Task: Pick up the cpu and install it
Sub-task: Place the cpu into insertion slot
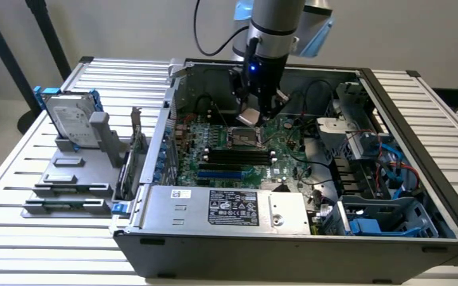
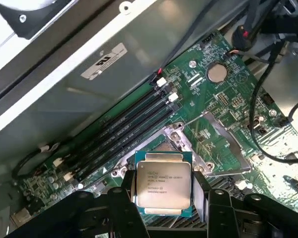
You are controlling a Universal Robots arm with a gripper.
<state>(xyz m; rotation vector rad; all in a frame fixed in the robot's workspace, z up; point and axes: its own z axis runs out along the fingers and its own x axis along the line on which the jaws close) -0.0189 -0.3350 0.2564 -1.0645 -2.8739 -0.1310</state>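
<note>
At the exterior view's left, a hard drive [image 1: 71,122] with a blue bracket stands upright in a grey rack [image 1: 70,179] on the slatted counter [image 1: 14,238]. Beside it sits the open computer case [image 1: 293,247], with a silver box [image 1: 229,208] bearing a black label at its near edge. Inside, my claw [image 1: 253,110] hangs over the green motherboard [image 1: 286,161]. Its fingers [image 2: 128,203] grip the cpu [image 2: 162,181] by two opposite edges, printed silver top towards my wrist camera, just above the socket [image 1: 245,138] beside the black memory slots [image 2: 124,134]. Blue drive bays [image 1: 376,225] sit at the right.
</note>
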